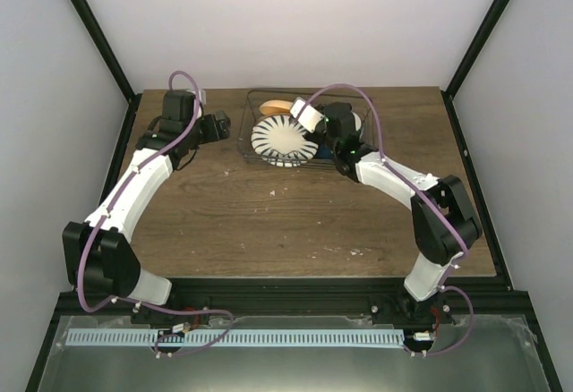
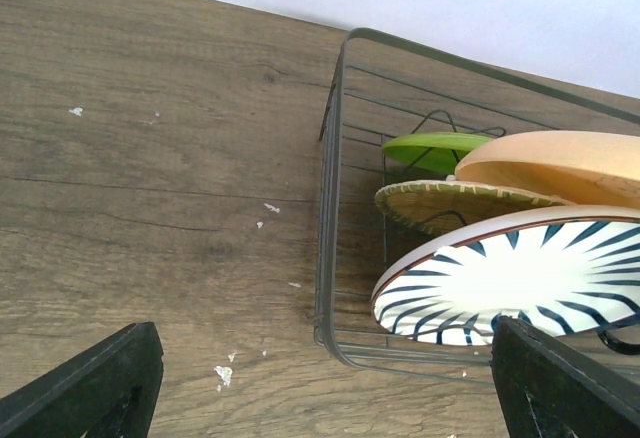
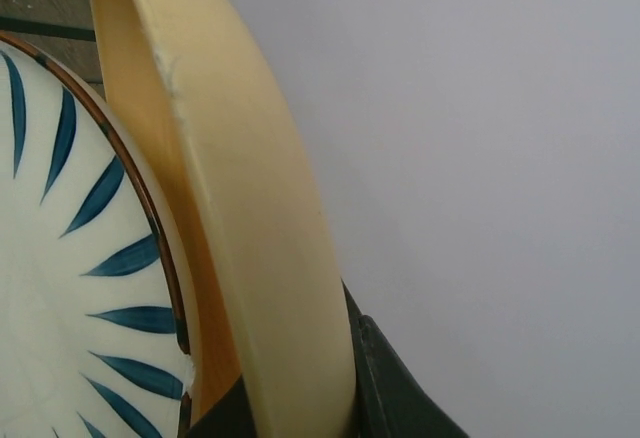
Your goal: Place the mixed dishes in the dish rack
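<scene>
The dark wire dish rack [image 1: 253, 148] stands at the back of the table, and its near-left corner shows in the left wrist view [image 2: 335, 258]. The white plate with dark-blue stripes [image 1: 284, 140] leans in it [image 2: 520, 278]. Behind it lies the lime-green plate [image 2: 435, 148]. My right gripper [image 1: 300, 112] is over the rack, shut on the wall of the small cream bowl [image 3: 250, 208], which is orange inside [image 2: 560, 163]. My left gripper [image 1: 224, 126] is open and empty beside the rack's left end [image 2: 330, 398]. The dark blue mug does not show clearly.
The wooden table [image 1: 269, 222] carries small white crumbs [image 2: 222, 373] near the rack's left side. Black frame posts and white walls enclose the table at the back and both sides.
</scene>
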Motion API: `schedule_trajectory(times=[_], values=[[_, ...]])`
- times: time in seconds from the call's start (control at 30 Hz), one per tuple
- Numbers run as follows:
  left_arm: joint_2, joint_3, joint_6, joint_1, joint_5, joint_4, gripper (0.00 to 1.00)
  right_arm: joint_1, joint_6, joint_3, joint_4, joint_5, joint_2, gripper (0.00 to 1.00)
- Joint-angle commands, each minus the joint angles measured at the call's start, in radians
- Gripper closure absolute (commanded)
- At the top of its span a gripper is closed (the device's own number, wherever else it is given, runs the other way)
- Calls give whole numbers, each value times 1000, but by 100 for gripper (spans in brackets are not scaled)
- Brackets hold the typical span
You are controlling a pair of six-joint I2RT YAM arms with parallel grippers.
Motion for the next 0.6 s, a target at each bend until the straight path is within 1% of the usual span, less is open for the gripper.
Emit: schedule_trajectory(times=[0.0, 0.1, 0.33, 0.57], values=[[7, 23, 6, 4, 4, 5, 9, 20, -55, -43, 2, -51, -7, 99], [8, 22, 8, 4, 2, 6, 9, 21, -78, -44, 17, -87, 4, 99], [-4, 12, 3, 4, -11, 5, 9, 10, -74, 6, -23, -148, 19, 99], [-9, 2, 5, 5, -17, 11, 9, 8, -95, 56, -45, -92, 17, 99]])
